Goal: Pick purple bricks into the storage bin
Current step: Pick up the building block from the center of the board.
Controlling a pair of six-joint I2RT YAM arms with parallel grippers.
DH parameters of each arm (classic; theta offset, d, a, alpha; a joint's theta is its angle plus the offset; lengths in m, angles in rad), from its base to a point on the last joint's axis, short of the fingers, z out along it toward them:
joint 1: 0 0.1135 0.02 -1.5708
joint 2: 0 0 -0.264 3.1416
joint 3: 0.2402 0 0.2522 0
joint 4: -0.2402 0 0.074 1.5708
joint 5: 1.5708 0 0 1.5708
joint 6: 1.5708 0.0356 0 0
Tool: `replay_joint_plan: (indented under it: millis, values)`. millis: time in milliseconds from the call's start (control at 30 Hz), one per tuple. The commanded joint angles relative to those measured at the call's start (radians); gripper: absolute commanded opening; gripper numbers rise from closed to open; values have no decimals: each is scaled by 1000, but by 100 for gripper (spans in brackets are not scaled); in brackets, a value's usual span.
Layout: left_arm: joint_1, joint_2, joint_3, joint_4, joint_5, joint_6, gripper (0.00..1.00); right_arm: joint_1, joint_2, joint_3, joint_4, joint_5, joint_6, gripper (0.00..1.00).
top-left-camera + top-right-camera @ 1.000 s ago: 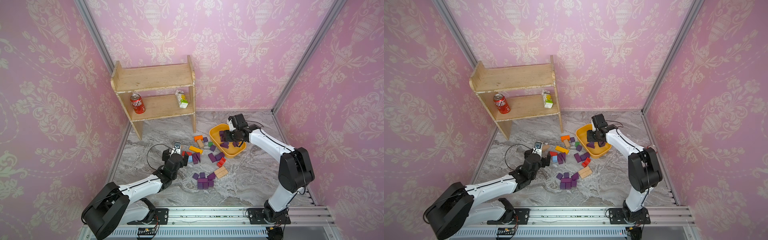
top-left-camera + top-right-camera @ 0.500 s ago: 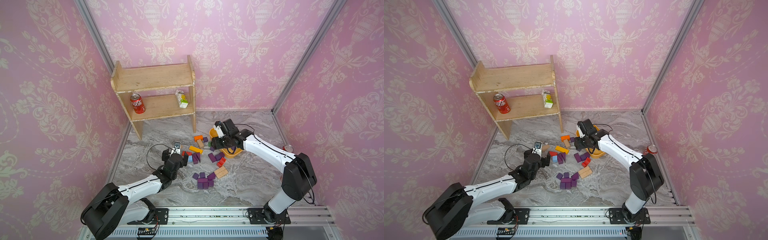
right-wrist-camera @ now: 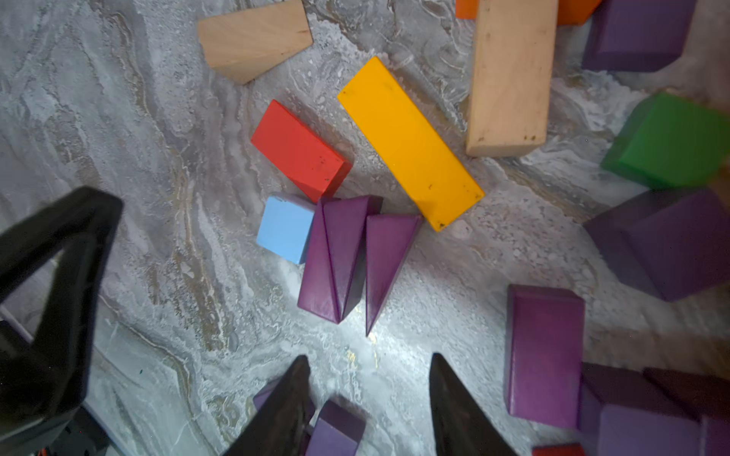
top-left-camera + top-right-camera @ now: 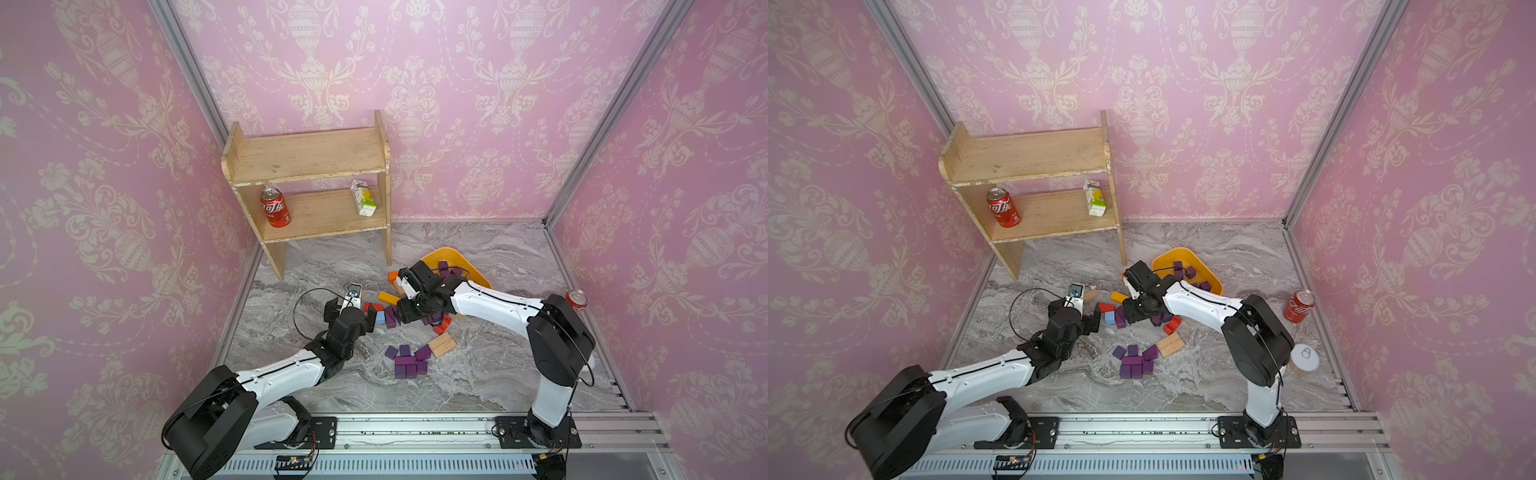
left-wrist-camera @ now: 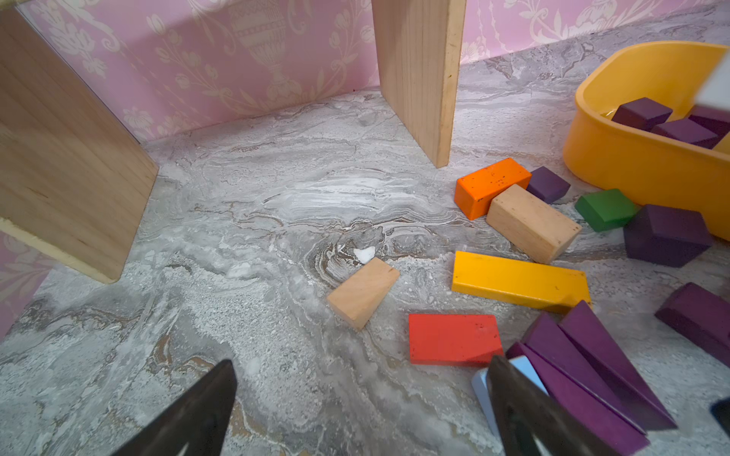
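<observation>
Right end effector [image 3: 368, 357] hangs half-open, empty, beside purple bricks [image 3: 339, 256]: light, hard, likely slick wedges, so pinch the flat sides

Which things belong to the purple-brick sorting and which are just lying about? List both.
Job: purple bricks, storage bin.
Lying about: wooden shelf, shelf cola can, floor cola can, drink carton, red block, orange block, yellow block, green block, light blue block, tan blocks.

A robot test cell dressed as a room: pink damask wallpaper panels [image 4: 478, 104] joined by aluminium posts [image 4: 611, 112], a marble-look worktop [image 4: 498, 257], robot arms [image 4: 498, 305] bolted to a rail [image 4: 415, 424] along its near edge, and a wooden shelf [image 4: 307, 153] holding a cola can [image 4: 275, 206].
</observation>
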Motion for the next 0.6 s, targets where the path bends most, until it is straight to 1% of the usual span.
replay_joint_plan:
  millis: [0,267,567]
  values:
    - [8,-10,10,-12,-26,-7,99,6,38,62,-32,16,-16,51]
    - [9,3,15,-12,-21,-8,99,8,117,130,-63,61,-26,50]
    - [9,7,19,-17,-20,-9,99,9,150,166,-106,130,-52,49]
